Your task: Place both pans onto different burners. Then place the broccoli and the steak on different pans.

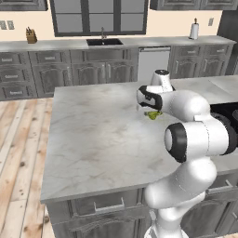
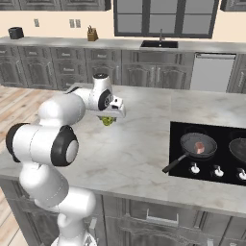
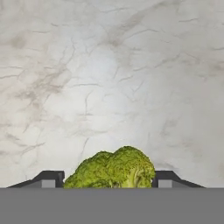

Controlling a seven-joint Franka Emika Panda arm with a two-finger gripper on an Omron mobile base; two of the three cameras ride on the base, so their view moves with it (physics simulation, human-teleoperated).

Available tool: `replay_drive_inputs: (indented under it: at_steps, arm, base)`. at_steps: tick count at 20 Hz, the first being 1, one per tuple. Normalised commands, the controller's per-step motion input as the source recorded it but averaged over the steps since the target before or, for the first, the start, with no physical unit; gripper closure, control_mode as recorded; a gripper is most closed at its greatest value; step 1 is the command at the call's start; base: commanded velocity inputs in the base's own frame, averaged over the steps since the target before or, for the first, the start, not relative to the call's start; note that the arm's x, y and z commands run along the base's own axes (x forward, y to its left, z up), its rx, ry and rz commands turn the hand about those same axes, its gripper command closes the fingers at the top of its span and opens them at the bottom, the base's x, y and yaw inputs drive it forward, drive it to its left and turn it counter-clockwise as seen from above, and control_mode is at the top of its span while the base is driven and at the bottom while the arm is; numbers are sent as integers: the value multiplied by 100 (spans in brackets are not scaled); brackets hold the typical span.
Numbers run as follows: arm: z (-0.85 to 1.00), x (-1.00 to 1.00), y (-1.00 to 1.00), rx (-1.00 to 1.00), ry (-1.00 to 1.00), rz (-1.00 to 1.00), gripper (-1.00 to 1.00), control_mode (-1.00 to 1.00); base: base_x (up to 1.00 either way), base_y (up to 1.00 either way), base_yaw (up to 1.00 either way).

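Gripper [image 3: 109,177]: closed around the broccoli [image 3: 113,168], above the marble island counter [image 1: 93,139].
Steak [image 2: 198,145]: lay in the black-handled pan [image 2: 198,145].
Advice: carry the floret level to the other pan [image 2: 239,149].

You have a pale marble island counter [image 2: 144,144] with a glossy black cooktop [image 2: 175,166] set into its right end. On the cooktop sit two dark pans: the black-handled pan [image 2: 194,146] and a second pan [image 2: 239,149] at the edge.

Broccoli [image 3: 111,168] bright green (stem paler); steak [image 2: 199,145] pinkish-red; cooktop [image 2: 178,137] glossy black; counter [image 1: 93,135] grey-veined marble.
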Motion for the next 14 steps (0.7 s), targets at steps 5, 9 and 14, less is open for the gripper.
replay_drive_inputs:
  at_steps: [5,9,14]
  arm:
    - [24,-33,-10,0,0,-8,100,100]
    - [0,0,0,0,0,0,100,100]
    - [0,0,0,0,0,0,100,100]
  base:
    - [-10,-2,0]
    - [-89,-34,0]
    - [-66,-90,-4]
